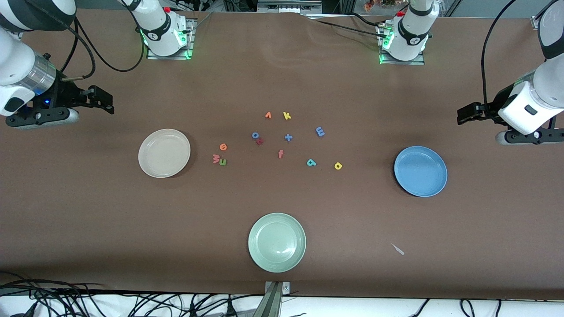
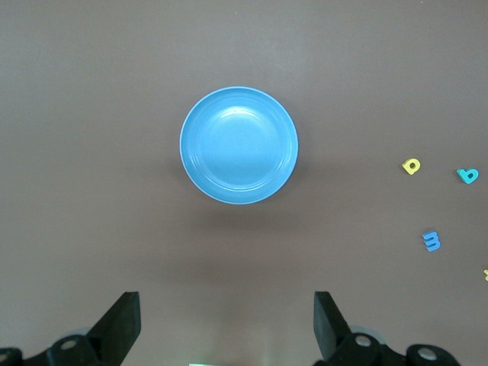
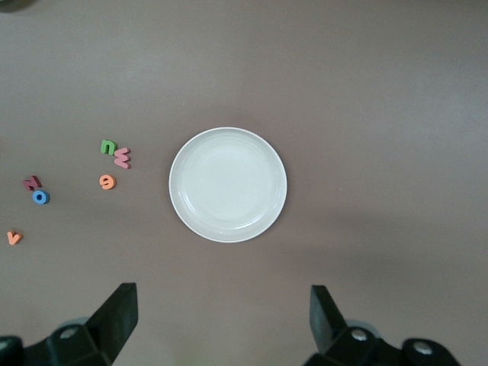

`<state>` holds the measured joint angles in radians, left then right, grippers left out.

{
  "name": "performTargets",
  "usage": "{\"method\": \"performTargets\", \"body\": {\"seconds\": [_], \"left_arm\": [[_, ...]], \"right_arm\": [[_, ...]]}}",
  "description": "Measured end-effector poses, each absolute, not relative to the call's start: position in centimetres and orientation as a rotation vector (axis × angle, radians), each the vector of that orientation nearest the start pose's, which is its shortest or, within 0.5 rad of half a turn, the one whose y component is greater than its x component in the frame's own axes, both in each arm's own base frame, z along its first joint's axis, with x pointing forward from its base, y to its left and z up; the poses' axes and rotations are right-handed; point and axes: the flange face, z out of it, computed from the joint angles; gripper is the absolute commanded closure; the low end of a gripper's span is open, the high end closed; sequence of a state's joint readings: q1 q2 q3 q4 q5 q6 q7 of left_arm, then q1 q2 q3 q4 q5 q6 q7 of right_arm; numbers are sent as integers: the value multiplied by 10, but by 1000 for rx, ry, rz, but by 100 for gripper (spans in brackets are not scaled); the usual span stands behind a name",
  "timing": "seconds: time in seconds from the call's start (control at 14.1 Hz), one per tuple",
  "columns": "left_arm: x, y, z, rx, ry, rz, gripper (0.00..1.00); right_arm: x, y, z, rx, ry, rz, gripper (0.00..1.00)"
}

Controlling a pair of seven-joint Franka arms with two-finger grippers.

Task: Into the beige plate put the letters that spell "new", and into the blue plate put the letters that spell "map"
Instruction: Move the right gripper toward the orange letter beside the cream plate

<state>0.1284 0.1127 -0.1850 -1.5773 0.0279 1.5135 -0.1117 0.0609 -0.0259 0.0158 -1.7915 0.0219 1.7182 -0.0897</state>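
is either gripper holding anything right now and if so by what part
Nothing is held. The left gripper and the right gripper are both open and empty.

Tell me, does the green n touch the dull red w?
Touching. In the right wrist view the green n sits edge to edge with the dull red w, no table showing between them.

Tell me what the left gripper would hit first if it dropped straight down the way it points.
Probably the round, shallow blue plate or bare brown table just beside it: the open left gripper points down near that empty plate's edge, though depth is unclear.
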Motion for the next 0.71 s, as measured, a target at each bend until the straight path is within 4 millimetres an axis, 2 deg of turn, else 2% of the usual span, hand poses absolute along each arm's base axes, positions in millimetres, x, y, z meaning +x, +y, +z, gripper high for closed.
{"method": "performTargets", "body": {"seconds": [0.36,0.71], "left_arm": [[576,-24,554,-3107,-83,270,0],[576,-24,554,-3107,-83,270,0]], "right_arm": [[549,59,542,-3106,-292,79,0],[548,75,539,-3065,-171,89,0]]}}
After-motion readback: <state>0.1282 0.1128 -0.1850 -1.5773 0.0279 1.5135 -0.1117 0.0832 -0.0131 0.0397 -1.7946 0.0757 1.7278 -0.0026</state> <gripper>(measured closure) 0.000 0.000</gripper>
